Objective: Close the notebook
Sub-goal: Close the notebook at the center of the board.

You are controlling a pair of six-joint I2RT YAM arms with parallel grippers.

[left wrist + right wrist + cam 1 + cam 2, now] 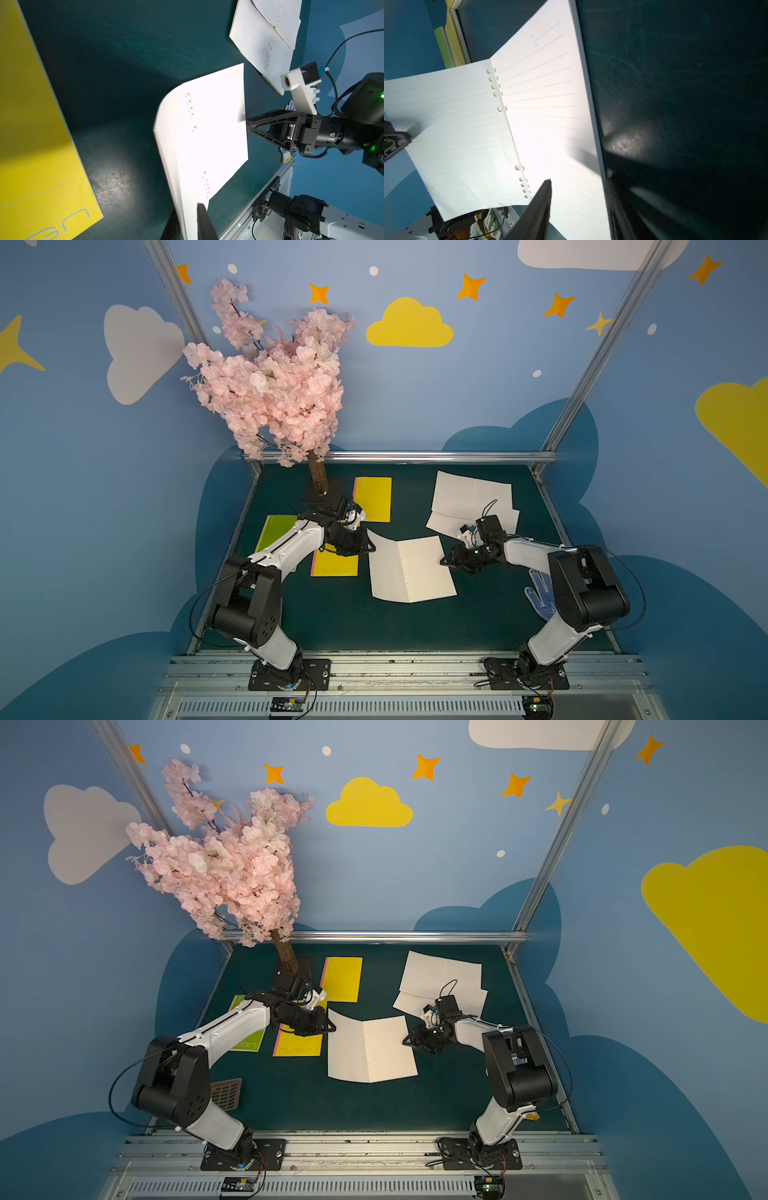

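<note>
The notebook (pixel 409 568) lies open in the middle of the green mat, its white lined pages facing up, and shows in both top views (pixel 370 1048). Its left page curls up off the mat (pixel 199 128). My left gripper (pixel 371 548) (pixel 187 207) is at that page's far corner, one finger on each side of the paper; whether they pinch it is unclear. My right gripper (pixel 446 562) (pixel 578 176) is open at the right page's outer edge. One of its fingers (pixel 542 207) hangs over the page, while the second stands beyond the edge.
Two closed yellow notebooks (pixel 372 499) (pixel 334 566) and a green one (pixel 276 531) lie to the left. Another open notebook (pixel 471 499) lies at the back right. A pink blossom tree (pixel 274 377) stands at the back left. A dotted glove (pixel 540 593) lies under the right arm.
</note>
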